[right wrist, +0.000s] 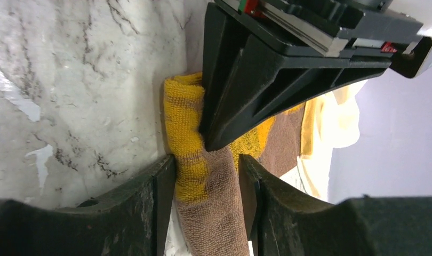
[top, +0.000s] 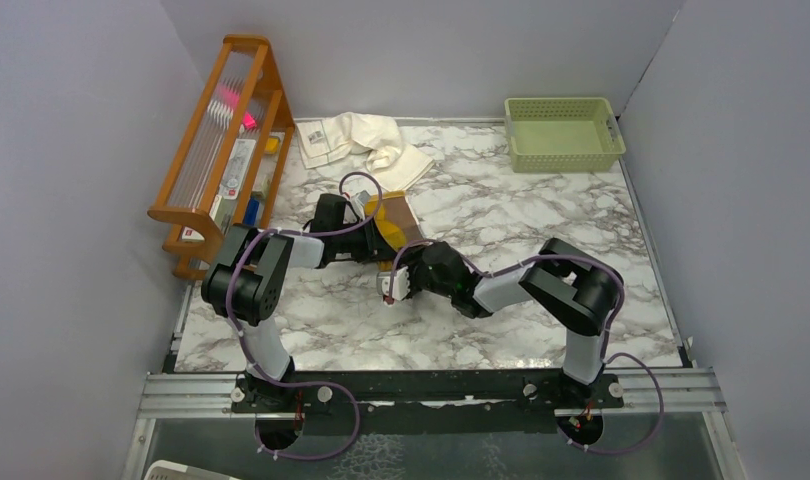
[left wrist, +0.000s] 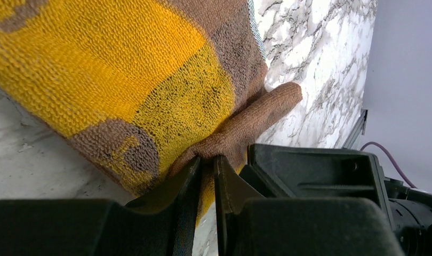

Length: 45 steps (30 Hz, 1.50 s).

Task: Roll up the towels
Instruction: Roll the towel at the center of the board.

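The brown towel (top: 397, 214) with its mustard-yellow reverse lies bunched at the table's middle. My left gripper (top: 369, 218) is shut on a thin fold of it; in the left wrist view the brown towel (left wrist: 150, 80) is pinched between the narrow jaws of the left gripper (left wrist: 207, 162). My right gripper (top: 396, 250) reaches in from the right side. In the right wrist view a thick rolled fold of the brown towel (right wrist: 214, 213) fills the gap of the right gripper (right wrist: 206, 165), with the left fingers (right wrist: 246, 80) just above. The cream towel (top: 366, 140) lies crumpled at the back.
A wooden rack (top: 221, 140) with small items stands along the left wall. A green perforated basket (top: 564, 132) sits at the back right. Grey walls close in the marble table (top: 541, 220) on three sides.
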Each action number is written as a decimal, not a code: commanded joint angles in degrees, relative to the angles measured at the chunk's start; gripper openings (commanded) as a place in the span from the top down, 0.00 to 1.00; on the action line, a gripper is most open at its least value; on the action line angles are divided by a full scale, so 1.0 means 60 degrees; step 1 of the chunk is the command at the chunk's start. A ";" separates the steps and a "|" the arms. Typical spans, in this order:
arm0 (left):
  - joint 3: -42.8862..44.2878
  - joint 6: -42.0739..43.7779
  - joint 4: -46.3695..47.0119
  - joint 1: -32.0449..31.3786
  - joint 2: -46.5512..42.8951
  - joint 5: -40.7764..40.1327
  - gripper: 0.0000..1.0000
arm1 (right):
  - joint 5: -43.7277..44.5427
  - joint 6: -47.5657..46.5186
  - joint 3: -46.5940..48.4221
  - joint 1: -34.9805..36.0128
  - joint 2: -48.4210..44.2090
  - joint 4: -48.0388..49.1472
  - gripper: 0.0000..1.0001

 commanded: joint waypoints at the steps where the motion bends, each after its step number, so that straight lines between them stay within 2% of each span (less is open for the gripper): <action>1: -0.0117 0.0538 -0.0952 -0.0003 0.0514 -0.0509 0.80 | -0.0074 0.0458 0.0085 -0.0283 0.0323 -0.1806 0.52; 6: -0.0139 0.0541 -0.0960 0.0000 0.0478 -0.0456 0.80 | -0.0044 0.0650 0.0474 -0.0368 0.0554 -0.2207 0.54; 8: -0.0134 0.0554 -0.1009 0.0012 0.0438 -0.0454 0.80 | -0.0102 0.0732 0.0698 -0.0401 0.0647 -0.2511 0.62; 11: -0.0089 0.0578 -0.1108 0.0026 0.0359 -0.0477 0.80 | -0.0203 0.0848 0.1007 -0.0435 0.0766 -0.2997 0.81; 13: -0.0054 0.0578 -0.1185 0.0070 0.0254 -0.0511 0.80 | -0.0276 0.1030 0.1190 -0.0462 0.0741 -0.3232 0.88; 15: -0.0006 0.0544 -0.1257 0.0169 0.0135 -0.0496 0.79 | -0.0399 0.1268 0.1344 -0.0477 0.0637 -0.3604 0.92; 20: 0.0134 0.0386 -0.1807 0.0998 -0.0800 -0.0168 0.69 | -0.0833 0.2538 0.1866 -0.0516 -0.0018 -0.4758 0.99; 28: 0.1018 0.1282 -0.3775 0.2195 -0.2712 -0.0198 0.61 | -0.1446 0.5993 0.4239 -0.0509 -0.0399 -0.8597 0.99; 34: 0.0383 0.1471 -0.3908 0.2219 -0.3570 0.0358 0.61 | -0.2508 0.9422 0.6129 -0.0510 0.0329 -1.1204 0.99; 37: -0.0083 0.1504 -0.3960 0.2223 -0.3999 0.0559 0.61 | -0.3254 1.0574 0.7009 -0.0508 0.0993 -1.2404 0.99; 45: -0.1021 0.1010 -0.4059 0.2224 -0.5241 0.0735 0.61 | -0.5402 1.2049 0.7579 -0.0512 0.2002 -1.2355 0.99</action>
